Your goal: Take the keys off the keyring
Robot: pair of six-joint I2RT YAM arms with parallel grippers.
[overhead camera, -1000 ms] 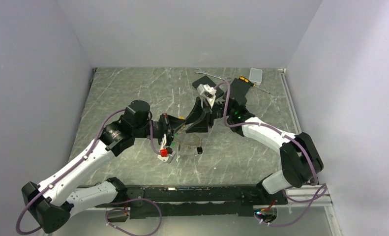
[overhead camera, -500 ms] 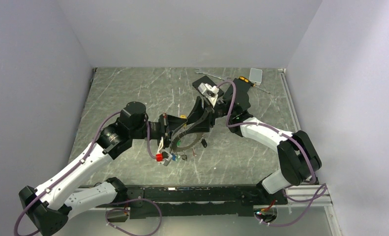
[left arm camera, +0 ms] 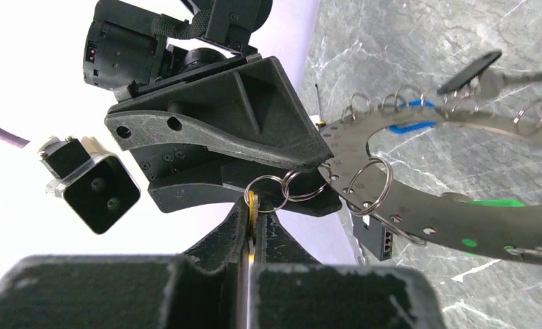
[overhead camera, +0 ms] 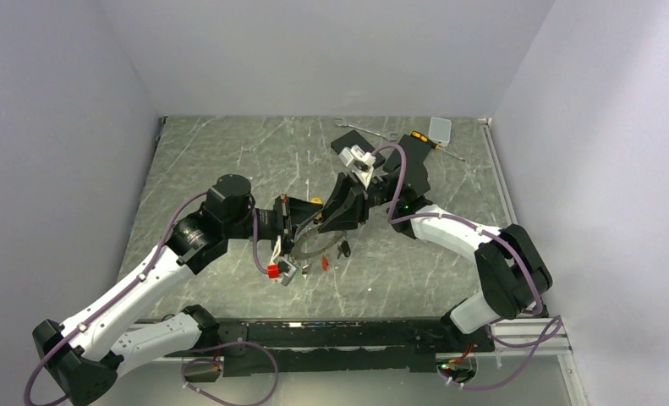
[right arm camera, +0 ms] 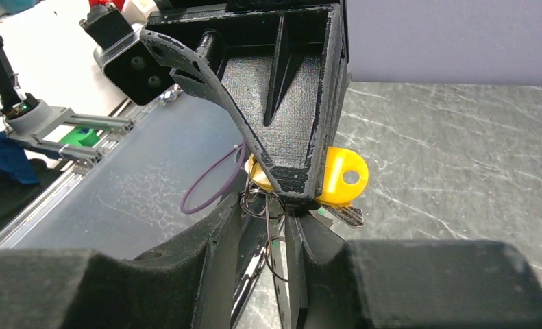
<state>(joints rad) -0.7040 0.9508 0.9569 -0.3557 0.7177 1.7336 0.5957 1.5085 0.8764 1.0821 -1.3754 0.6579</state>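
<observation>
The keyring (left arm camera: 432, 209) is a dark flat hoop with small wire rings, held in the air between my grippers; it also shows in the top view (overhead camera: 314, 252). My left gripper (left arm camera: 254, 209) is shut on the yellow key (left arm camera: 253, 202), which hangs by two small linked rings from the hoop. My right gripper (right arm camera: 264, 226) is closing on the hoop's end right next to it, with the yellow key (right arm camera: 340, 175) just above its fingertips. A black key (left arm camera: 470, 72), a blue key (left arm camera: 408, 127) and a green key (left arm camera: 494, 203) hang from the hoop. A red key (overhead camera: 325, 264) hangs low.
A silver wrench (overhead camera: 369, 128), a black flat box (overhead camera: 346, 142) and a small white box (overhead camera: 440, 128) lie at the table's far side behind the right arm. Grey walls close in the left, back and right. The arms' rail (overhead camera: 339, 334) runs along the near edge.
The left arm has barely moved and the right gripper has closed further. The hoop has tilted and the hanging keys have swung under it.
</observation>
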